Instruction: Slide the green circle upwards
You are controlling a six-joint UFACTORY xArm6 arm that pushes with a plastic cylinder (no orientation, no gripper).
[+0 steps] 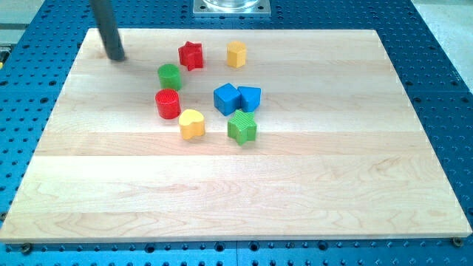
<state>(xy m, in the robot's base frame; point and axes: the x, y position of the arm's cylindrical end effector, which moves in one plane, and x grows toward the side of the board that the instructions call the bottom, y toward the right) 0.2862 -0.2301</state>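
Eight blocks sit on the wooden counter, and my tip hangs out at the far upper left, well apart from all of them. There is no gripper on this rig, only the rod, so nothing stands apart or together.

The target, the green circle, sits at about ten o'clock in the cluster. The red circle lies just beside it at its six o'clock, and the red star is near at its one o'clock.

Handling, as I judge it: small, light, rigid, and likely to slide easily on smooth wood, but that round wall may roll off a push that lands off-centre. The contact spot is its bottom edge, dead centre, and the gap to the red circle there looks tight.

The count: two green, the circle and a green star-like block; two red; two yellow, a yellow heart and a yellow hexagon; two blue, a blue cube and a blue block touching it.
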